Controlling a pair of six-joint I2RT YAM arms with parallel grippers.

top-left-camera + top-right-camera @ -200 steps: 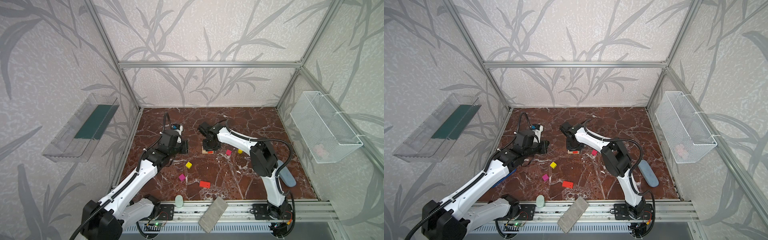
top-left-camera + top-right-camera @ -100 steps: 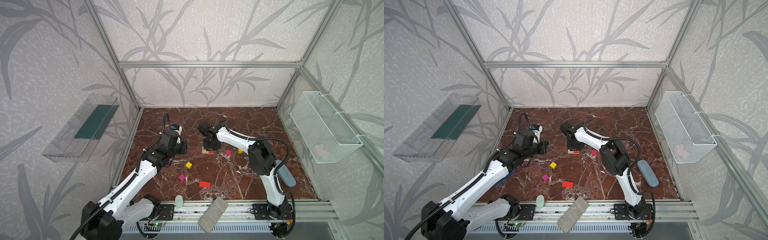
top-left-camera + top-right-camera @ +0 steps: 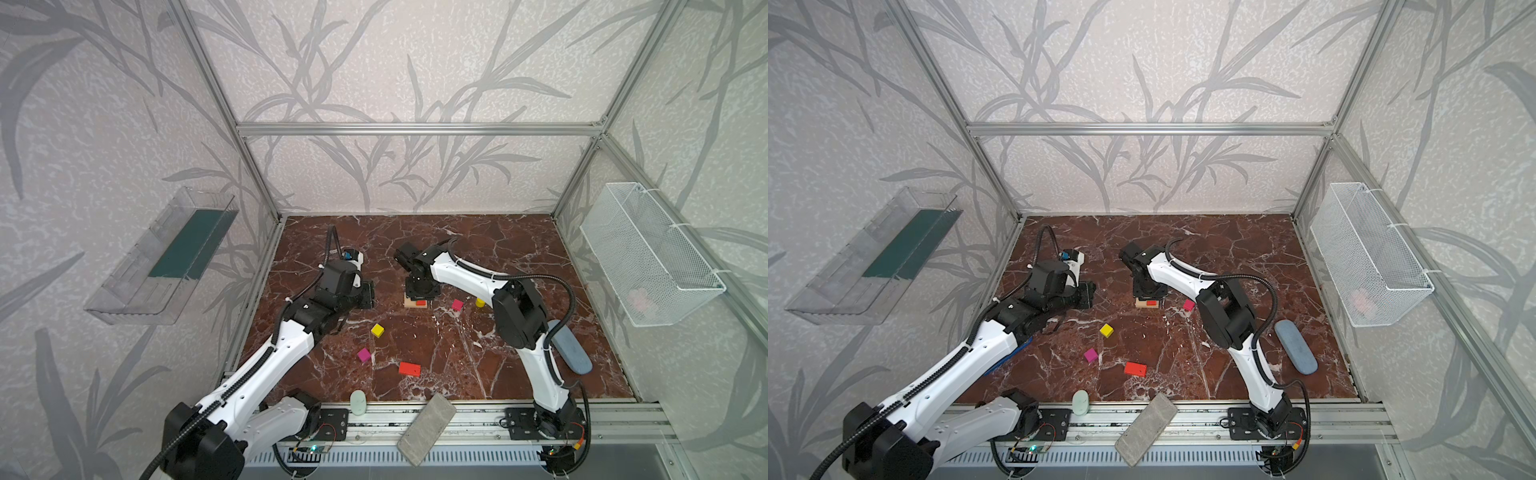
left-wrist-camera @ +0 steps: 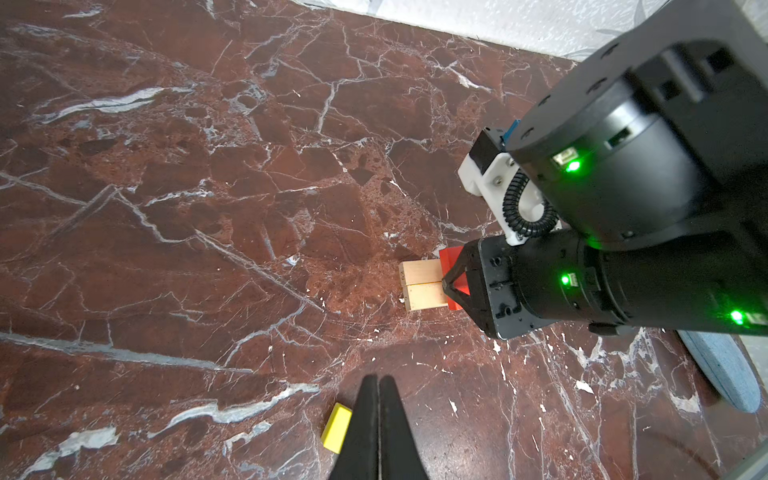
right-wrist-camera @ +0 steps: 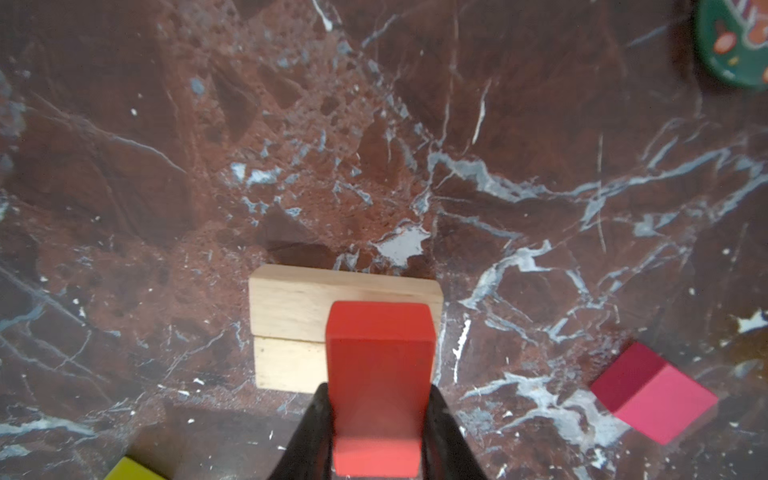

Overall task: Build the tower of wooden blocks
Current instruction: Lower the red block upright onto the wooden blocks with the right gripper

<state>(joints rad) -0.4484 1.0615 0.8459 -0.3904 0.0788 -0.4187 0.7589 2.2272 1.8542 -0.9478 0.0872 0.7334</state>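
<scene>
Early days: two tan bars [image 5: 299,307] form the base; right hand [image 5: 377,392] clamps a red block [image 5: 378,357] over them (landed? can't tell). Left hand [image 4: 378,384] shut, empty; five loose blocks [image 3: 409,368] wait on the worktop [image 3: 478,249].

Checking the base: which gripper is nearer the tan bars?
Right. The right gripper holds a red block over the tan bars; the left gripper sits well aside.
</scene>
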